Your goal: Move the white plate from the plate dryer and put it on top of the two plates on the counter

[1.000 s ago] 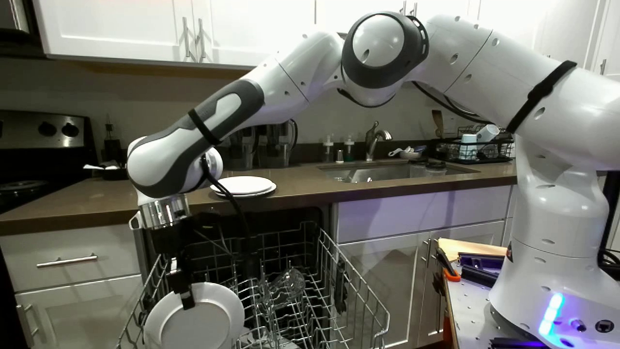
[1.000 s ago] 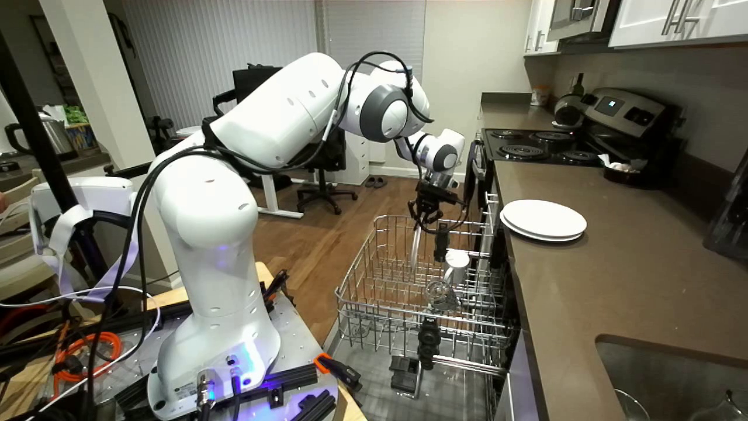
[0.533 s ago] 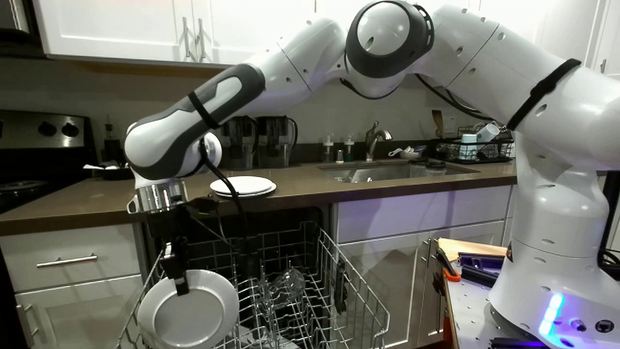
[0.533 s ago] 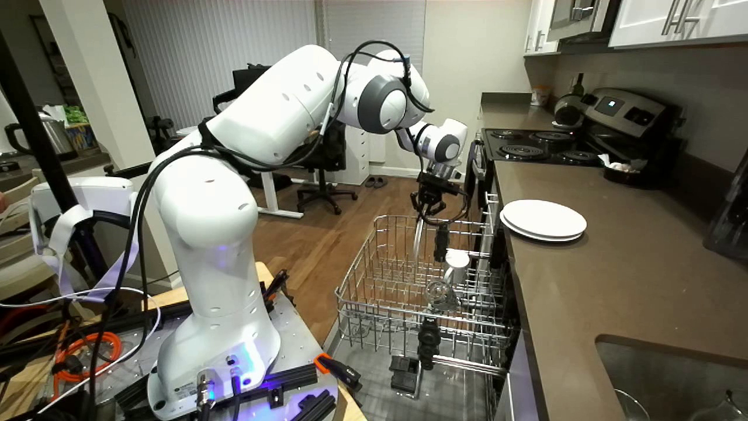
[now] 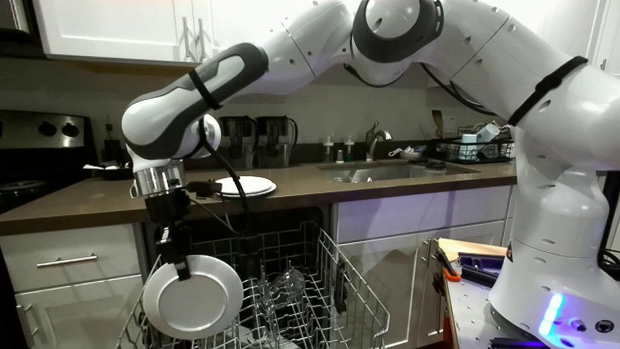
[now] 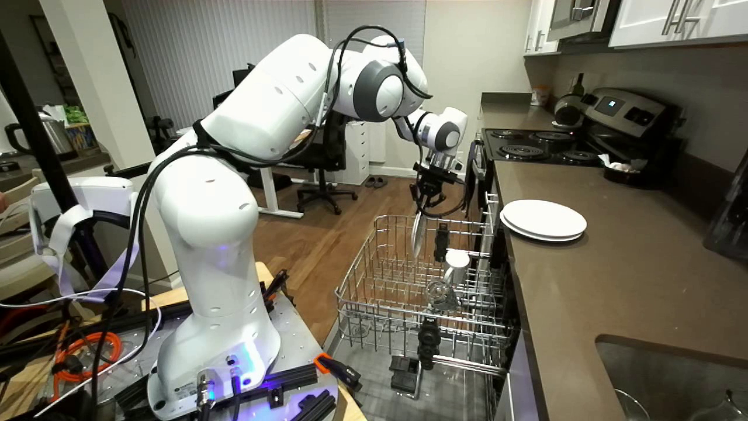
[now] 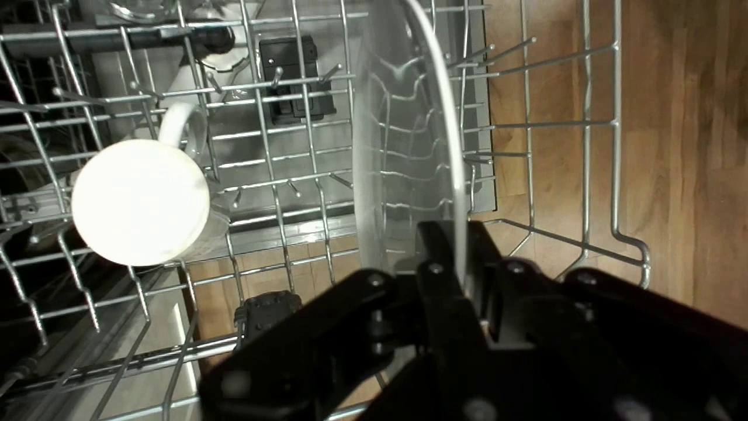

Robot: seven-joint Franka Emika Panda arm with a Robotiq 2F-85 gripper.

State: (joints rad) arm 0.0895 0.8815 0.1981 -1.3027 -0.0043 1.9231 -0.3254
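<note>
The white plate (image 5: 193, 304) hangs nearly upright from my gripper (image 5: 182, 271). In the wrist view, my gripper (image 7: 459, 248) is shut on the rim of the white plate (image 7: 409, 140). The plate shows edge-on in an exterior view (image 6: 418, 235), its lower part at the level of the rack's upper wires. The plate dryer (image 5: 361, 287) is pulled out below it; it also shows in an exterior view (image 6: 365, 264). The two plates (image 6: 543, 218) lie stacked on the brown counter (image 6: 590, 280) near its edge, and also show in an exterior view (image 5: 252, 184).
A white mug (image 6: 456, 260) and a clear glass (image 6: 442, 295) stand in the rack beside the plate; the mug (image 7: 140, 202) is left of the plate in the wrist view. The sink (image 5: 378, 173), two pitchers (image 5: 276, 140) and the stove (image 6: 543, 143) are along the counter.
My gripper has risen, lifting the white plate with it out of the lower part of the rack. The arm's elbow has moved up. The mug, glass and two plates have not moved.
</note>
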